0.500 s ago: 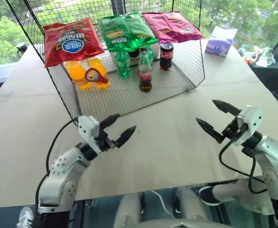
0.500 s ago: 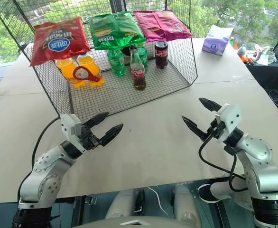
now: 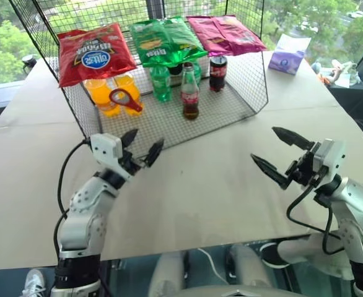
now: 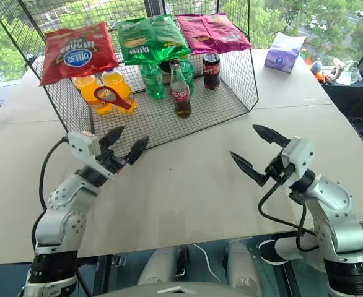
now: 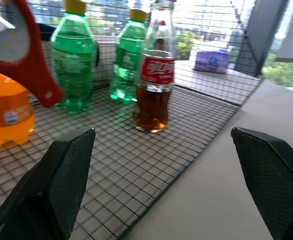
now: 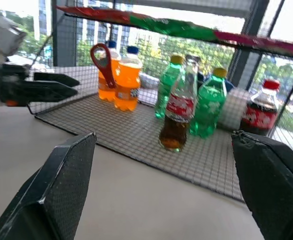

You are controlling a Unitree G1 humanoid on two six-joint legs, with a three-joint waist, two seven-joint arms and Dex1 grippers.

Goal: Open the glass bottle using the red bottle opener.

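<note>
Over the table (image 3: 231, 185), left gripper (image 3: 142, 146) now nearer the wire basket (image 3: 188, 124)

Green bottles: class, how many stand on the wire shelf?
2. One green bottle stands behind-left of the glass bottle; the other is directly behind it, partly hidden. More may be hidden.

— Any writing legible?
— Barely. The small clear glass cola bottle (image 5: 154, 75) wears a red label with white script, unreadable. The snack bags' print is upside down, illegible.
</note>
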